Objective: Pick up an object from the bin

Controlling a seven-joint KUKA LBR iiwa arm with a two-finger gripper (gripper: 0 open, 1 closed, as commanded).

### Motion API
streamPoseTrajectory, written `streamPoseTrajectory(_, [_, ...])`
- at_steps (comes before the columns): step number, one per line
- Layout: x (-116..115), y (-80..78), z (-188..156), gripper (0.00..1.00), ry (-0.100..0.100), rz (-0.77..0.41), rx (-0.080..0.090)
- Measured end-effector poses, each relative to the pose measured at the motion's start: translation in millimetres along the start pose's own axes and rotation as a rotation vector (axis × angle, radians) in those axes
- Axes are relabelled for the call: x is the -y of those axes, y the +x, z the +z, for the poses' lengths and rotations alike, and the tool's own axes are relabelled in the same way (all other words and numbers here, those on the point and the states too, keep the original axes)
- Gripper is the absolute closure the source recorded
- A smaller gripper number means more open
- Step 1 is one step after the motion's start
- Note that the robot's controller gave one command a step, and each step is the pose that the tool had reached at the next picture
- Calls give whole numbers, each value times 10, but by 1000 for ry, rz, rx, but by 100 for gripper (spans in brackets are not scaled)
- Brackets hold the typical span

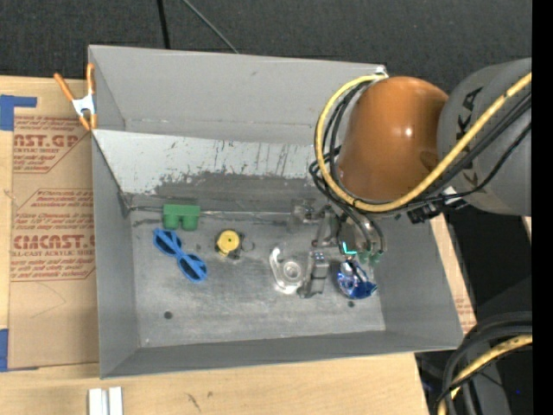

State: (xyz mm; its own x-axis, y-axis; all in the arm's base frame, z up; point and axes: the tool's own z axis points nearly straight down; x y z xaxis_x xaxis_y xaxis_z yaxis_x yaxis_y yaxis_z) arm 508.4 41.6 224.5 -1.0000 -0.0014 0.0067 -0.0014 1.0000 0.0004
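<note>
My gripper [320,262] hangs below the orange wrist cover, low over the bin floor at the right. Just left of it, touching or nearly touching its tip, lies a clear, shiny plastic piece [284,271] with a rounded shape. Close on its right lies a small blue crumpled thing [354,284]. Whether anything is held I cannot make out.
Further left on the bin floor lie a small yellow round thing [227,243], a blue figure-eight piece like toy glasses [181,254] and a green block [181,217] near the back wall. The arm and its cables cover the bin's right back corner.
</note>
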Motion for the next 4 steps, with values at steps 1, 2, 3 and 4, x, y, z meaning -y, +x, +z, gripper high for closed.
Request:
streamPoseTrajectory(1, [526, -73, 1510, 0, 1, -100, 3])
streamPoseTrajectory(2, [636, -749, 1535, 0, 1, -123, 13])
streamPoseTrajectory(3, [629, -742, 1509, 100, 0, -123, 14])
streamPoseTrajectory(4, [531, -331, 405, 100, 2, -150, 15])
